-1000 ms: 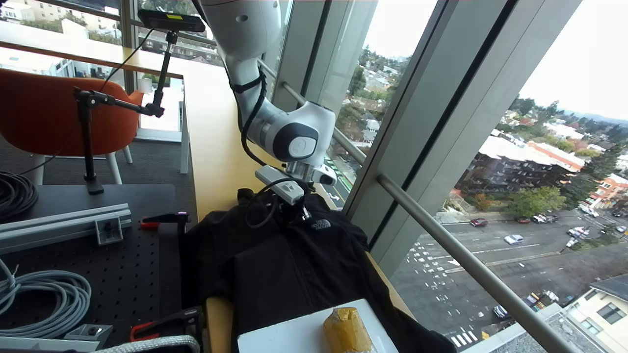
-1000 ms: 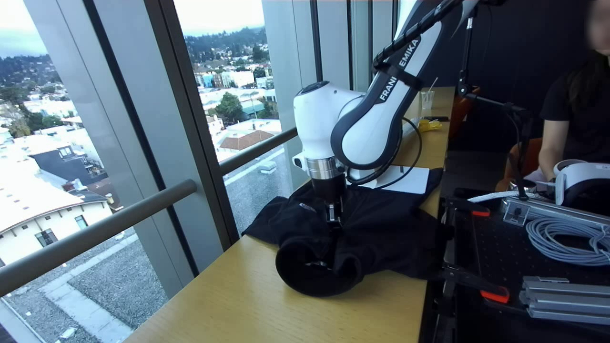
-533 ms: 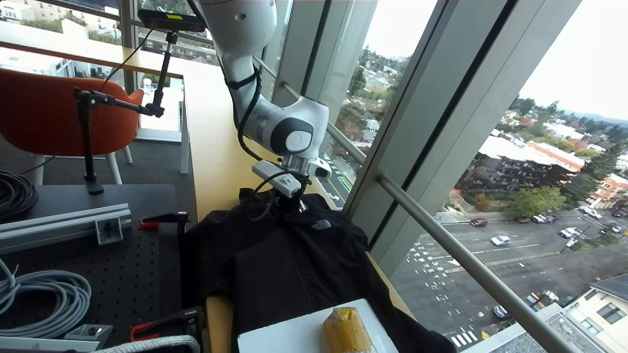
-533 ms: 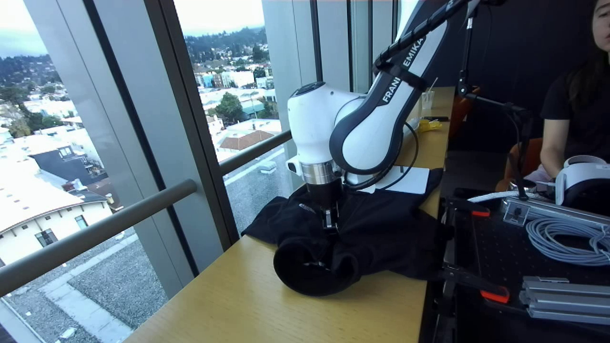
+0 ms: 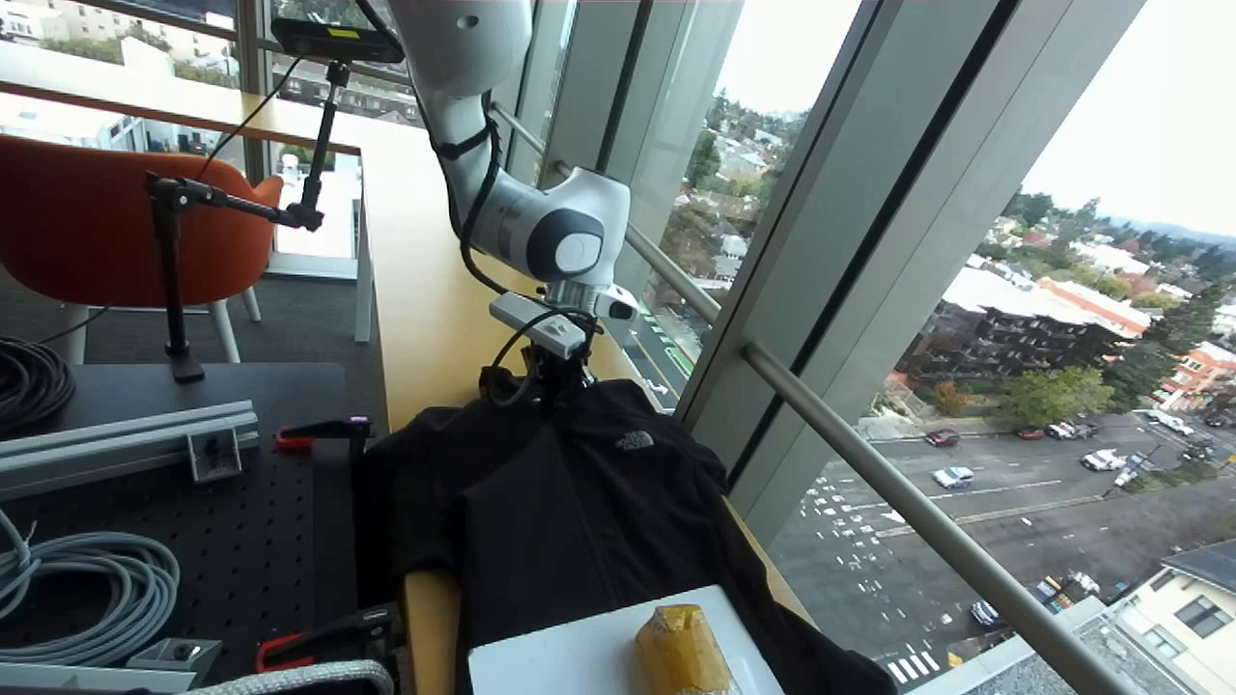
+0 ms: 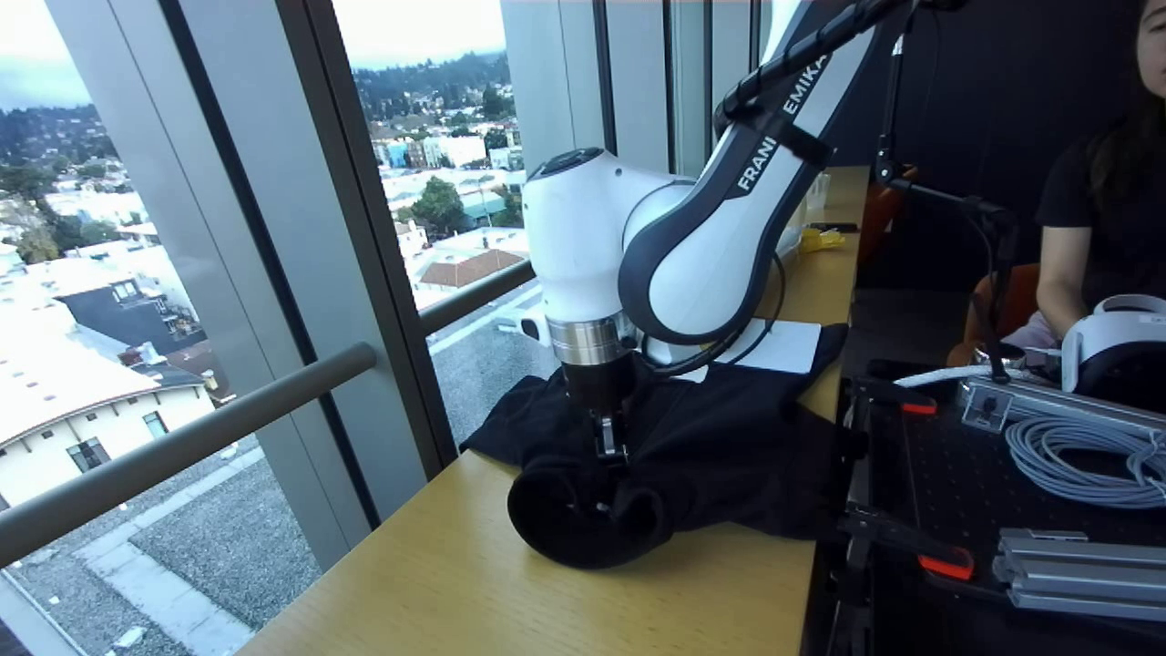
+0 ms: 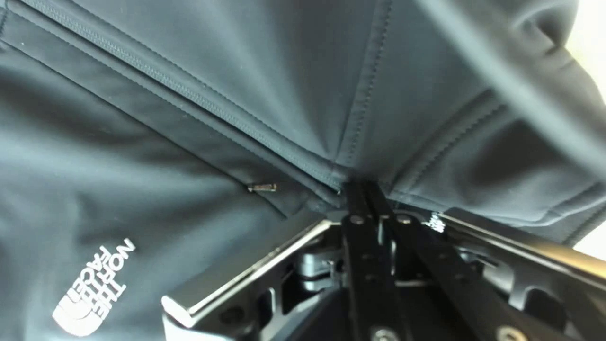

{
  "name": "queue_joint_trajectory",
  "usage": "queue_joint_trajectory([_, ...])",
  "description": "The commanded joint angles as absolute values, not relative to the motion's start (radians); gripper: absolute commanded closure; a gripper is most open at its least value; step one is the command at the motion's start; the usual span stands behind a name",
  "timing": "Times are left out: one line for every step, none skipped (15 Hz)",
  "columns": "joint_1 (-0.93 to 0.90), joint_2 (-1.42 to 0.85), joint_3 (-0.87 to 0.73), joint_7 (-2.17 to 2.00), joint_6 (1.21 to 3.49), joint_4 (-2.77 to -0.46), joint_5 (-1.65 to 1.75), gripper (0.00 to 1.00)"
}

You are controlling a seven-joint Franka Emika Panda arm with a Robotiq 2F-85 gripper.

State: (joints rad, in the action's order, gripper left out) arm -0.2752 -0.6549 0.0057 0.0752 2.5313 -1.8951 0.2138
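A black jacket [image 5: 541,512] lies spread front up on a wooden table [image 6: 547,610]. It also shows in an exterior view [image 6: 729,446] and in the wrist view [image 7: 142,166]. Its front zipper [image 7: 213,108] runs closed up to my fingertips. A white logo [image 7: 94,289] is on the chest, near a small metallic tab [image 7: 262,188]. My gripper [image 7: 360,187] points down at the collar end of the zipper, its two fingers together. The bit pinched between them is hidden. The gripper also shows in both exterior views [image 5: 558,386] [image 6: 612,456]. The round collar opening [image 6: 583,528] faces the table's bare end.
A white flat box [image 5: 560,642] with a yellow-wrapped bundle [image 5: 684,652] rests on the jacket's lower part. A window rail [image 5: 869,463] runs along one table side. A black workbench [image 5: 241,521] with coiled cable [image 5: 126,579] stands beside. A person [image 6: 1084,173] sits behind it.
My gripper has moved along the zipper toward the collar end, away from the white box. The collar has shifted slightly the same way with it. The fingers stay together.
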Motion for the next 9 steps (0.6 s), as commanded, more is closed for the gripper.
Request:
queue_joint_trajectory([-0.294, -0.645, 0.034, 0.041, 2.516, -1.882, 0.240, 0.99])
queue_joint_trajectory([-0.301, -0.642, 0.034, 0.039, 2.516, -1.885, 0.244, 0.99])
queue_joint_trajectory([-0.307, -0.640, 0.035, 0.038, 2.520, -1.890, 0.250, 0.99])
queue_joint_trajectory([-0.312, -0.637, 0.036, 0.036, 2.521, -1.893, 0.258, 0.99])
queue_joint_trajectory([-0.317, -0.634, 0.036, 0.034, 2.523, -1.897, 0.266, 0.99])
queue_joint_trajectory([-0.321, -0.632, 0.036, 0.033, 2.524, -1.899, 0.274, 0.99])
queue_joint_trajectory([-0.324, -0.629, 0.037, 0.032, 2.524, -1.902, 0.279, 0.99])
queue_joint_trajectory([-0.327, -0.627, 0.038, 0.032, 2.524, -1.905, 0.283, 0.99])
queue_joint_trajectory([-0.330, -0.624, 0.038, 0.032, 2.526, -1.908, 0.289, 0.99])
